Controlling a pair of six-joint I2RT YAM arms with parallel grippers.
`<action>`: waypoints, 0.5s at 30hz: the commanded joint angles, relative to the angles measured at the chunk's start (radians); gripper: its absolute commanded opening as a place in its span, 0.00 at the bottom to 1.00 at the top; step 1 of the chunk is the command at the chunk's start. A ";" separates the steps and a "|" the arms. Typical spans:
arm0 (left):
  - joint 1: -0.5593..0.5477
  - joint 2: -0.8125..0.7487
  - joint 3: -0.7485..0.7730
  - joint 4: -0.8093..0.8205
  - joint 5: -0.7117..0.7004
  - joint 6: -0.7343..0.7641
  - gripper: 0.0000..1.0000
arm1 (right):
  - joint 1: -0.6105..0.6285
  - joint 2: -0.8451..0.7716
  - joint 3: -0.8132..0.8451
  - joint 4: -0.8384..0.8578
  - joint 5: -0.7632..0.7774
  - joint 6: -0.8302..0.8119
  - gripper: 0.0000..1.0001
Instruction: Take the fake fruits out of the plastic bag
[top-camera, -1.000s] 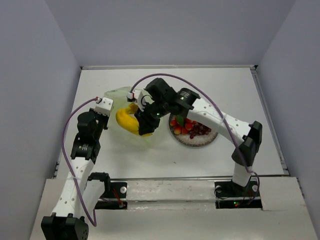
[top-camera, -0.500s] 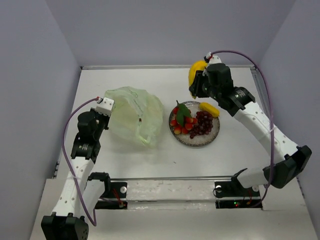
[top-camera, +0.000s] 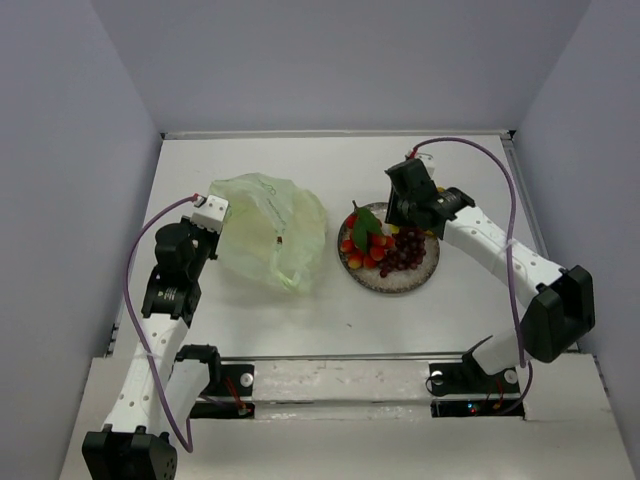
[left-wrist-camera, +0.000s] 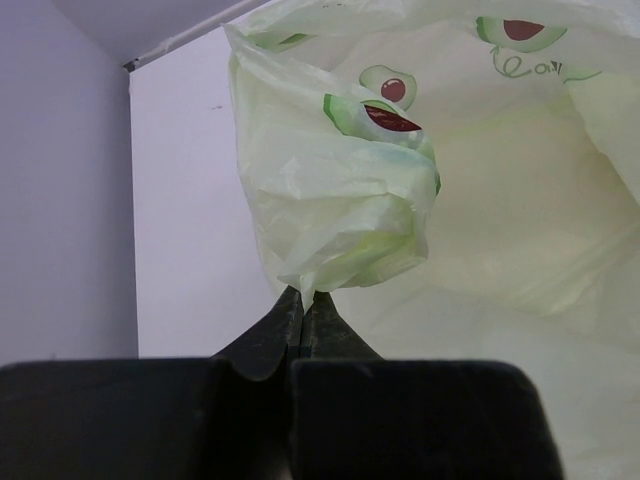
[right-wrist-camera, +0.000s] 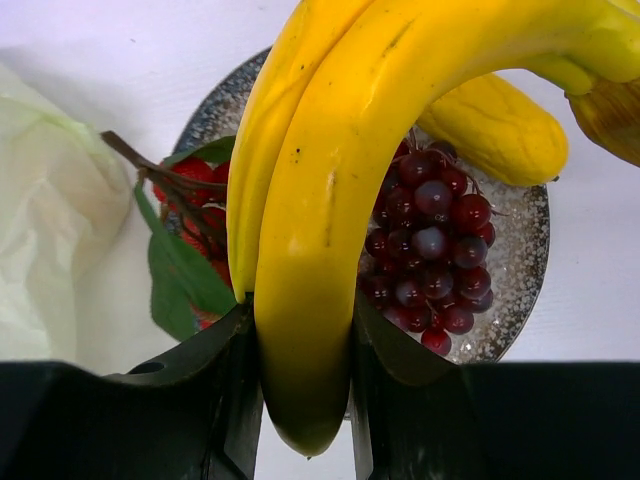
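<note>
The pale yellow-green plastic bag (top-camera: 270, 235) lies crumpled on the table left of centre. My left gripper (top-camera: 212, 213) is shut on a bunched fold of the bag (left-wrist-camera: 340, 210) at its left edge. My right gripper (top-camera: 402, 218) hovers over the far side of the speckled grey plate (top-camera: 395, 283) and is shut on a yellow banana bunch (right-wrist-camera: 320, 200). On the plate (right-wrist-camera: 520, 290) lie a dark purple grape bunch (right-wrist-camera: 430, 250), red fruits with green leaves (right-wrist-camera: 190, 195) and a yellow piece (right-wrist-camera: 495, 130). The banana is hidden under the gripper in the top view.
The grapes (top-camera: 405, 255) and red fruits (top-camera: 362, 245) fill most of the plate. Grey walls close in the table on the left, far and right sides. The bag's edge (right-wrist-camera: 45, 220) lies just left of the plate.
My right gripper carried the banana bunch from the bag up and to the far right, then came down over the plate. The bag has settled. The left gripper has not moved.
</note>
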 joint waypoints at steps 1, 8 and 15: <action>0.003 -0.003 0.016 0.041 0.016 -0.009 0.00 | 0.007 0.081 -0.020 0.050 0.034 -0.019 0.01; 0.004 -0.006 0.014 0.038 0.011 -0.006 0.00 | 0.007 0.164 0.009 0.028 -0.017 -0.072 0.02; 0.006 -0.004 0.011 0.041 0.013 -0.005 0.00 | 0.007 0.164 -0.011 0.019 -0.053 -0.075 0.36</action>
